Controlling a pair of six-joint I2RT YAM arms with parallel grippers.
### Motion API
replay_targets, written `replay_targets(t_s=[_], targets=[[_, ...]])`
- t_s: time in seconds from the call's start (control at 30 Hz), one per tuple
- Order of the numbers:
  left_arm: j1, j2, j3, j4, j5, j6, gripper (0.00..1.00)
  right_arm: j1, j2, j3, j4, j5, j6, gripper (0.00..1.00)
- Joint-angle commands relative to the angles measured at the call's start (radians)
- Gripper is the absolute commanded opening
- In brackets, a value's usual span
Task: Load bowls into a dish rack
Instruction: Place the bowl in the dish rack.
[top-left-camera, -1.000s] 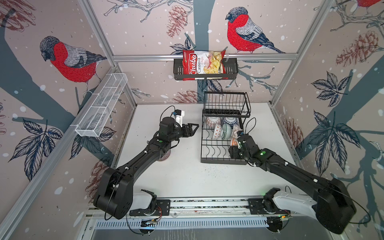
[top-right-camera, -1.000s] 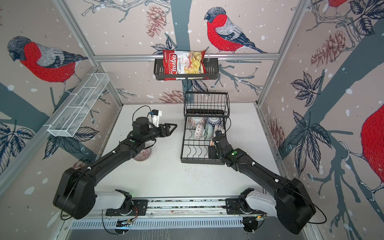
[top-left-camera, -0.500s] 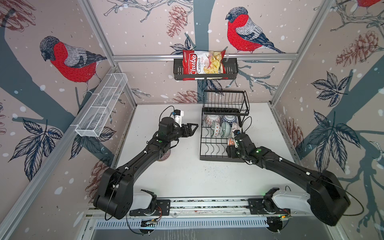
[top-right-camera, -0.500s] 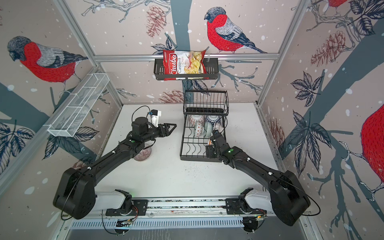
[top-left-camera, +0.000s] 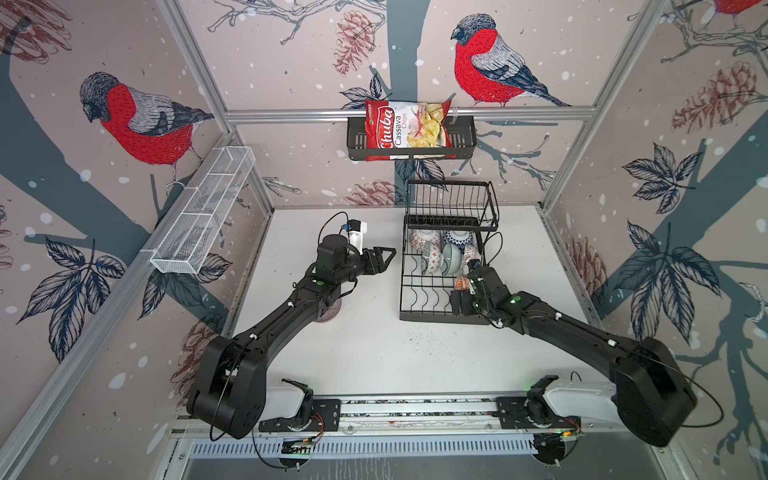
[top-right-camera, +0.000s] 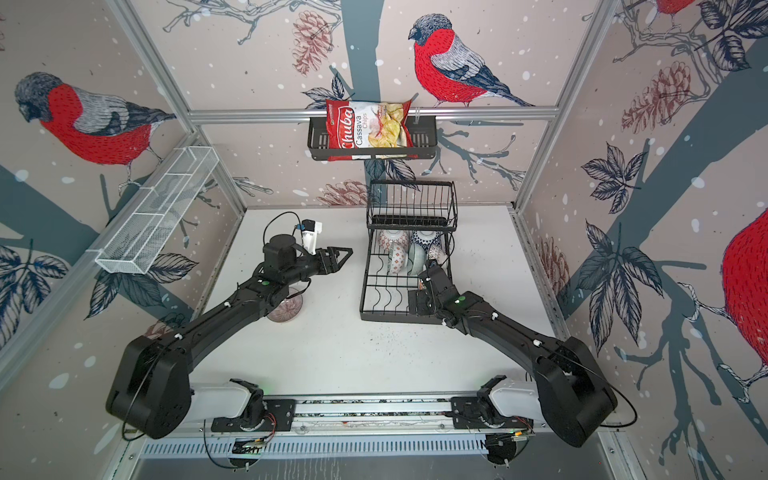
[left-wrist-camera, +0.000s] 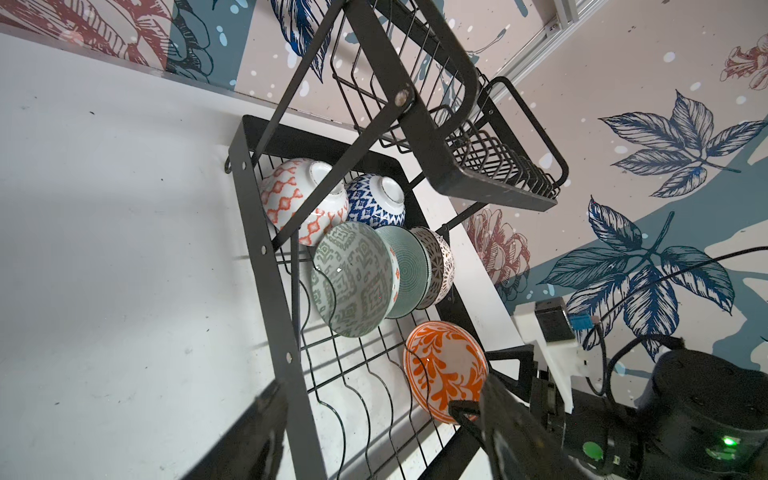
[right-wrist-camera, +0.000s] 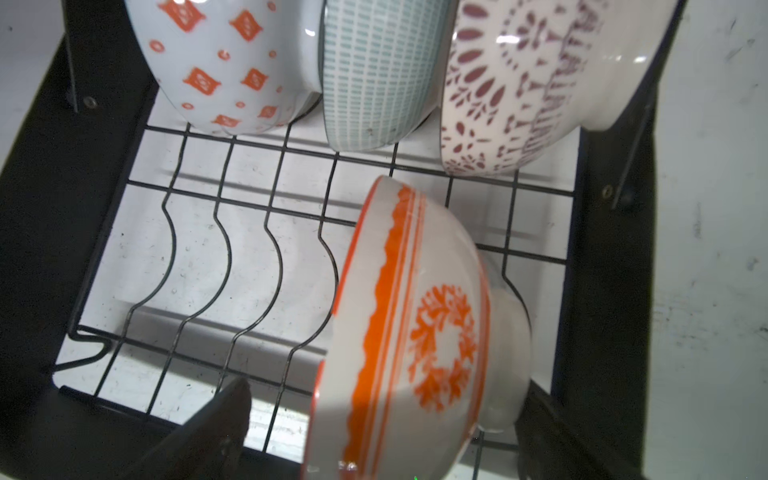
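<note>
The dish rack (top-left-camera: 424, 319) stands on the table (top-left-camera: 374, 353). Just beside the rack hovers the left gripper (top-left-camera: 388, 259), jaws apart and empty. The right gripper (right-wrist-camera: 386, 386) is over the rack's base. Its jaws are spread wide around an orange bowl (right-wrist-camera: 415, 332) standing on edge in a slot, with one finger (right-wrist-camera: 224, 419) clear of it. Five other bowls (top-left-camera: 440, 251) crowd the base under the rack's raised basket (top-left-camera: 451, 208). A last bowl (top-left-camera: 330, 313) sits outside the rack.

7 bowls (left-wrist-camera: 353, 278), 1 dish rack (top-left-camera: 451, 223), 1 chips bag (top-left-camera: 405, 129).
</note>
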Motion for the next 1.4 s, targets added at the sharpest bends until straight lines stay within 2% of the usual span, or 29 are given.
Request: replay_targets(t_s=[0.0, 0.57, 0.87, 1.37], targets=[[0.001, -0.007, -0.004, 0.031, 0.017, 0.017, 0.73, 0.002, -0.005, 0.010, 0.012, 0.029, 0.015, 1.00], [0.002, -0.016, -0.004, 0.009, -0.004, 0.026, 0.73, -0.003, -0.068, 0.029, -0.007, 0.101, 0.025, 1.00], [0.002, -0.041, 0.030, -0.133, -0.111, 0.059, 0.73, -0.001, -0.105, 0.132, -0.013, 0.111, -0.019, 1.00], [0.002, -0.144, 0.026, -0.404, -0.329, 0.081, 0.72, 0.028, -0.064, 0.232, 0.082, 0.063, -0.065, 1.00]])
